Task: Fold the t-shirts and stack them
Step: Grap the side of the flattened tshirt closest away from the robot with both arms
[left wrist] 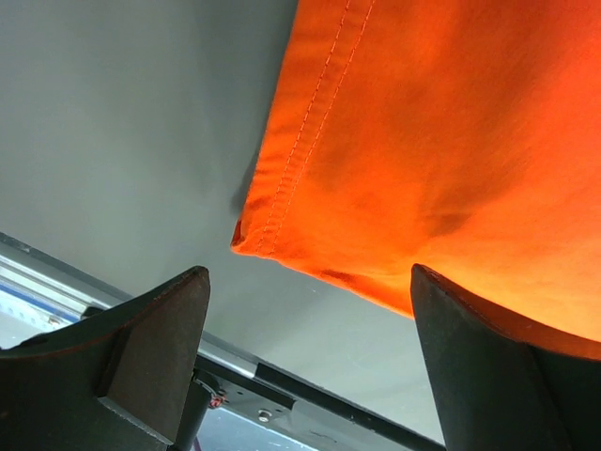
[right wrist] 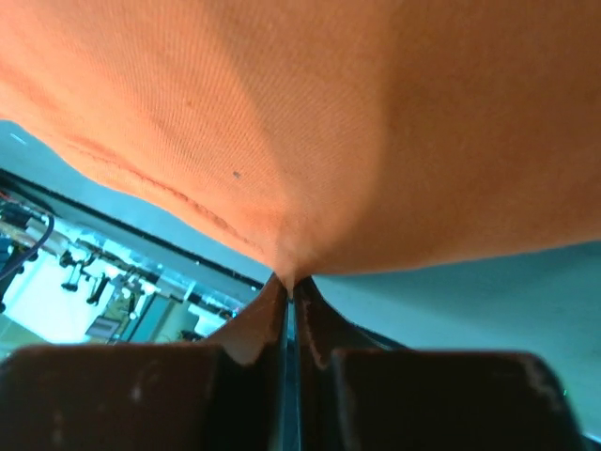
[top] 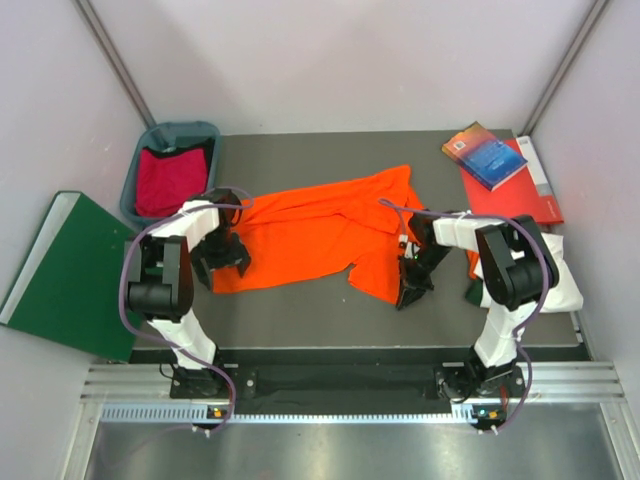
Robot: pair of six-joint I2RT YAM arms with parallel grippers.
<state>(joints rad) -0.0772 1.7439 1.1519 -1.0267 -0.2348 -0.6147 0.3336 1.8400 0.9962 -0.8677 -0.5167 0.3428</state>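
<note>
The orange t-shirt [top: 320, 232] is lying spread across the middle of the grey table [top: 300, 312], running from near your left arm up toward the far right, with wrinkles and one fold hanging toward the near edge. In the left wrist view its stitched hem [left wrist: 305, 141] is lying flat on the table, ending in a corner.

Your right gripper [top: 411, 284] is sitting at the shirt's near-right edge. The right wrist view shows it [right wrist: 289, 289] clenched, pinching a tuck of the orange cloth, and the fabric is fanning out from that pinch.

Your left gripper [top: 226, 262] is sitting at the shirt's near-left corner. From its wrist you are seeing the gripper [left wrist: 310, 371] released, fingers [left wrist: 155, 357] spread wide and gripping nothing. The hem corner is lying just ahead of the gap, and the orange cloth is meeting the top edge of the finger on the right side of that view.

A crimson t-shirt [top: 165, 180] is lying bunched inside a blue-grey bin [top: 180, 128] at the far-left corner. A dark-green board [top: 65, 270] is lying left of the table. A blue book [top: 485, 155] is resting on a red book [top: 520, 195] at the far right. A scrap of dark-green cloth [top: 472, 293] is showing beside your right arm; you cannot tell what it is.
</note>
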